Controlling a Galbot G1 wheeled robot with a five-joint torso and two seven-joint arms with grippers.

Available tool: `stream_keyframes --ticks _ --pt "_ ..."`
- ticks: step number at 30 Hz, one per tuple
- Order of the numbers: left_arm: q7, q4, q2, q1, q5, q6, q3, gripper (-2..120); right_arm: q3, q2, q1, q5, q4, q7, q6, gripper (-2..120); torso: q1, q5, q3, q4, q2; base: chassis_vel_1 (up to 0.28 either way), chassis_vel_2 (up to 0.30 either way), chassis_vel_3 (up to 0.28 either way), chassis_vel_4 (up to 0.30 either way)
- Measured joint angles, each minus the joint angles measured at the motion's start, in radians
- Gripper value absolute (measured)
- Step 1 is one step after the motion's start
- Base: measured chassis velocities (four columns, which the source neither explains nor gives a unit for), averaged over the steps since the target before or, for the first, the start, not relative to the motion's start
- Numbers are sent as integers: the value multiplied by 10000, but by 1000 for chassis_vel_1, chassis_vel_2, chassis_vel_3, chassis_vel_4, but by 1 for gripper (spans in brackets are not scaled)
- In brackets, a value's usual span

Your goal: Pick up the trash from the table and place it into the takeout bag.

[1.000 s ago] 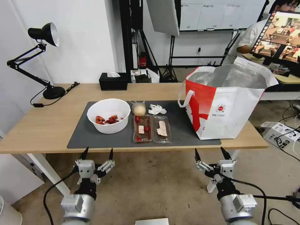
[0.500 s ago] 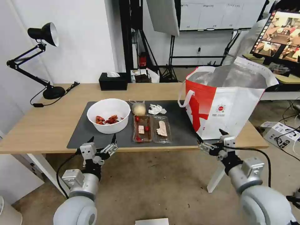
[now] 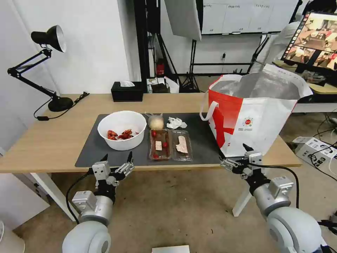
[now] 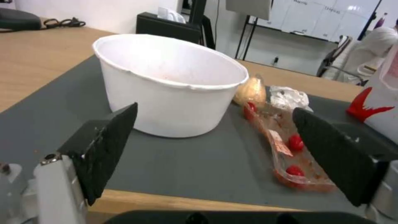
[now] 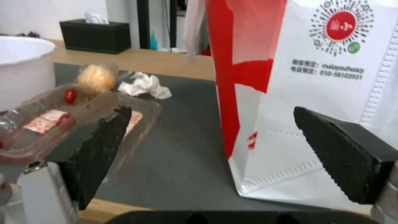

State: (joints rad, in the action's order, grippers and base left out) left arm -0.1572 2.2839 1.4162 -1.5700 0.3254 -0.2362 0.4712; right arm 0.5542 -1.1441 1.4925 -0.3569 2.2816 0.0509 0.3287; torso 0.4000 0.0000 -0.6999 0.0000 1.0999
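On the dark mat of the table (image 3: pixel 45 140) lie a white bowl (image 3: pixel 121 130) with red scraps, a bagged bun (image 3: pixel 156 122), a crumpled napkin (image 3: pixel 176 123) and a clear hinged tray (image 3: pixel 170 144). The red-and-white takeout bag (image 3: pixel 252 116) stands open at the table's right end. My left gripper (image 3: pixel 117 157) is open at the front edge, just before the bowl (image 4: pixel 174 93). At the same edge my right gripper (image 3: pixel 233 154) is open too, facing the bag's lower corner (image 5: pixel 323 77) and the tray (image 5: pixel 83 115). Neither holds anything.
A black tissue box (image 3: pixel 127 92) sits at the table's back edge and a black desk lamp (image 3: pixel 49 38) stands at the far left. Stands, a screen and cables fill the room behind and to the right.
Both arms have risen a little and moved slightly inward. The objects on the table have not moved.
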Motion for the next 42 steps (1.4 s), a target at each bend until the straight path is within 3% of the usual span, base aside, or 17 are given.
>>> stream_keyframes --ticks 3,6,8,9,10,11,12,13,15,16,18,25,31,42 --pt "10 69 -41 -53 90 -2 31 100 -144 13 -151 -479 -2 43 -65 100 0 0 0 0 1 0 0 0 0" --pt "23 133 -70 -110 143 -10 97 100 -440 34 -387 -1708 45 448 -94 100 0 0 0 0 0 0 0 0 0" --pt "56 191 -80 -157 160 -13 141 100 -836 36 -689 -3292 168 1311 -95 100 0 -1 0 0 1 0 0 0 0" --pt "56 191 -80 -157 160 -13 141 100 -836 36 -689 -3292 168 1311 -95 100 0 -1 0 0 1 0 0 0 0" --pt "64 209 -80 -174 161 -13 157 100 -988 23 -822 -4063 222 1741 -95 100 0 -1 0 0 1 0 0 0 0" --pt "72 244 -74 -208 162 -14 188 100 -1233 -35 -1101 -5809 339 2693 -91 100 0 -1 0 0 0 0 0 0 0" --pt "72 244 -74 -208 162 -14 188 100 -1233 -35 -1101 -5809 339 2693 -91 100 0 -1 0 0 0 0 0 0 0" --pt "74 260 -70 -229 162 -15 213 100 -1327 -87 -1282 -6895 413 3331 -91 100 0 -1 0 0 1 0 0 0 0" --pt "75 276 -76 -299 191 -15 338 100 -1455 -523 -1913 -11409 577 5323 -464 100 0 -2 -1 0 1 0 0 0 0" --pt "75 276 -76 -299 191 -15 338 100 -1455 -523 -1913 -11409 577 5323 -464 100 0 -2 -1 0 1 0 0 0 0" --pt "78 276 -84 -385 244 -12 451 100 -2115 -978 -2261 -12737 504 5972 -1061 100 0 -2 0 0 1 0 0 0 0" --pt "88 209 -64 -497 244 -9 586 100 -3147 -1593 -2800 -12661 -265 6592 -1409 100 0 -3 0 1 0 0 0 0 0" --pt "86 96 -80 -530 242 -5 702 100 -3491 -2224 -3590 -12435 -1172 7284 -1464 100 1 -1 -1 2 0 0 0 0 0" --pt "68 6 -90 -541 242 -5 747 100 -3697 -2518 -3717 -12210 -1341 7985 -1359 100 0 -1 -1 0 1 0 0 0 0"
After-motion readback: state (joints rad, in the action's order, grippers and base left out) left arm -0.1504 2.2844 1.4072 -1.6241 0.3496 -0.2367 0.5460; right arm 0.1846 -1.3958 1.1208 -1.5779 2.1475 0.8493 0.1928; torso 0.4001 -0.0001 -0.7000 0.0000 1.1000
